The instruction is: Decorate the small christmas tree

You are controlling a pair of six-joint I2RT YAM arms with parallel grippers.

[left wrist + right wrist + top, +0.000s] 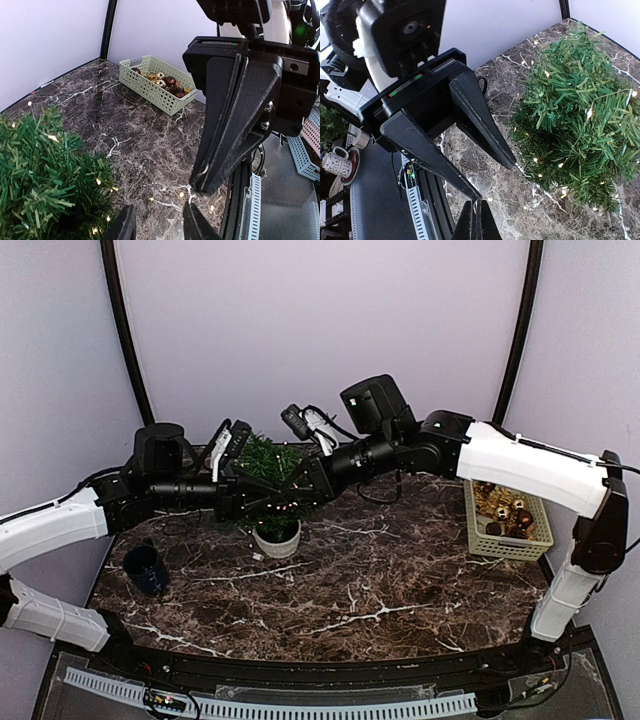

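On the marbled desk (400,580), the small christmas tree (272,475) stands in its white pot (278,540) about midway from front to back, left of centre. Beside it, the left end effector (159,207) is open. The right end effector (475,212) is closed on a thin light wire (490,199).

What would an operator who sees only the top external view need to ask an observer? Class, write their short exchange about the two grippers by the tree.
Operator: Left arm, jaws open or shut?
Observer: Open. The left gripper shows a clear gap, over the marble table beside the small christmas tree.
Operator: And the right arm?
Observer: The right gripper is shut, fingertips together; a thin light wire runs past its tip.
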